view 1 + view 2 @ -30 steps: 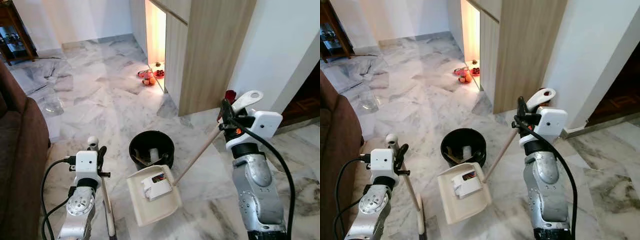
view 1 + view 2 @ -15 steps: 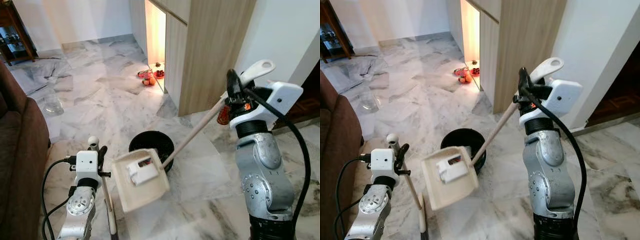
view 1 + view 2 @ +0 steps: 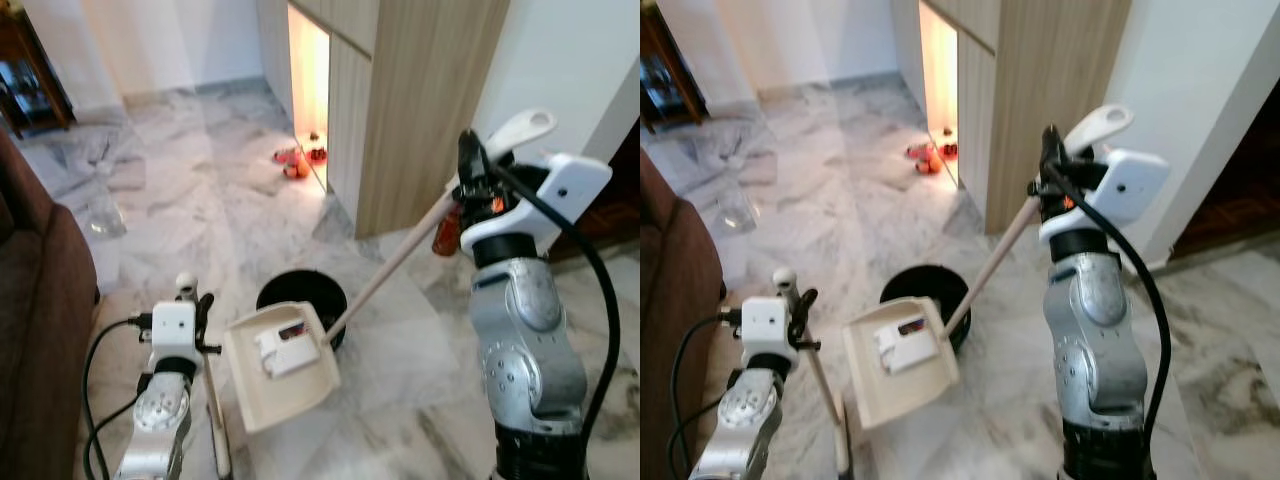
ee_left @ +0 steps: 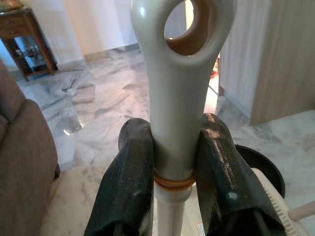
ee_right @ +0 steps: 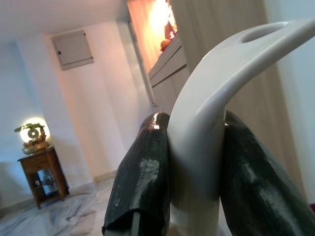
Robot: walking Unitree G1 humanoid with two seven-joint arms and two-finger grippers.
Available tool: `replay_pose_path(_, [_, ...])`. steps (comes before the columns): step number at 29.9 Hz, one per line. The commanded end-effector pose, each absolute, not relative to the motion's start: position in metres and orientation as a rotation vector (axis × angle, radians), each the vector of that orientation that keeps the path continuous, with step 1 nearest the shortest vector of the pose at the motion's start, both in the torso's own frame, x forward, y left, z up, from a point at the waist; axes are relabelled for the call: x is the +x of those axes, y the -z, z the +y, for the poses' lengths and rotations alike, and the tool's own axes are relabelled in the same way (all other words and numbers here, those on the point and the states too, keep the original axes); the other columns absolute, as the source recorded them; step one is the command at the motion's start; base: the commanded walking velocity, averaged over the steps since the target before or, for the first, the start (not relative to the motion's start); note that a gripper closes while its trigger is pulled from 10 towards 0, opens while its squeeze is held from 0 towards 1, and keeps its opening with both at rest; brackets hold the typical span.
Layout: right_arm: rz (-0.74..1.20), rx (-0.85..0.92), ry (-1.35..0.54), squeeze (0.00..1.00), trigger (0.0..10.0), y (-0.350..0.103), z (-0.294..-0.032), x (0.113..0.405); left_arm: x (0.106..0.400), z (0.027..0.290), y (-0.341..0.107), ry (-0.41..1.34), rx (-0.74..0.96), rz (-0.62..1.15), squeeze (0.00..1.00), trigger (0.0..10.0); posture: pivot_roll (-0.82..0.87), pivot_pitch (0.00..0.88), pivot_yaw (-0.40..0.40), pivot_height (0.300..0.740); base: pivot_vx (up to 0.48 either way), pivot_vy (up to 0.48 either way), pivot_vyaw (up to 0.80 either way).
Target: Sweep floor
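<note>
Right gripper [image 5: 197, 162] raised high near the wooden cabinet [image 3: 420, 100], fingers [image 5: 142, 177] pinching the curved top of the dustpan handle [image 3: 395, 262]. Handle slanting down to the cream dustpan [image 3: 278, 365], held tilted in the air just over the near rim of the black bin [image 3: 302, 297], a small white packet [image 3: 285, 352] lying in the pan. Left gripper [image 4: 172, 172] low beside the brown sofa [image 3: 40, 330], fingers [image 4: 129, 172] clamped on the upright broom handle [image 4: 174, 98], broom standing on the marble floor [image 3: 190, 200] just beside the dustpan. Small red and orange items [image 3: 297, 160] on the floor at the lit cabinet opening.
</note>
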State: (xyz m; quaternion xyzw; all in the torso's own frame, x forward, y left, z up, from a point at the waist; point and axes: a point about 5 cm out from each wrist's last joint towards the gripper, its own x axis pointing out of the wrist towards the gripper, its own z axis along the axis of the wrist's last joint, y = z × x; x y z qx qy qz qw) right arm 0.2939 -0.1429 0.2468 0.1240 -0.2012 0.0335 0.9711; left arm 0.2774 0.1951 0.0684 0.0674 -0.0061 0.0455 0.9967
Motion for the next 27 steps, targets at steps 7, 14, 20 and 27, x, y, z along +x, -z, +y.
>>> replay_pose_path(7, [-0.477, 0.275, -0.096, 0.00, 10.0, -0.2627, -0.1370, 0.2911, 0.2801, 0.1951, -0.0749, -0.091, 0.155, -0.048, 0.00, 10.0, 0.12, 0.000, 0.021, 0.740, 0.398, 0.000, 0.00])
replay_pose_path(14, [-0.482, 0.273, -0.103, 0.00, 10.0, -0.2632, -0.1360, 0.2918, 0.2807, 0.1949, -0.0750, -0.090, 0.154, -0.050, 0.00, 10.0, 0.12, 0.000, 0.021, 0.740, 0.396, 0.000, 0.32])
replay_pose_path(20, [-0.485, 0.284, -0.103, 0.00, 10.0, -0.2637, -0.1367, 0.2918, 0.2809, 0.1948, -0.0754, -0.090, 0.154, -0.054, 0.00, 10.0, 0.12, 0.000, 0.020, 0.740, 0.398, 0.000, 0.07])
replay_pose_path(27, [-0.492, 0.290, -0.106, 0.00, 10.0, -0.2656, -0.1367, 0.2921, 0.2815, 0.1946, -0.0760, -0.091, 0.154, -0.058, 0.00, 10.0, 0.12, 0.000, 0.018, 0.740, 0.399, 0.000, 0.00])
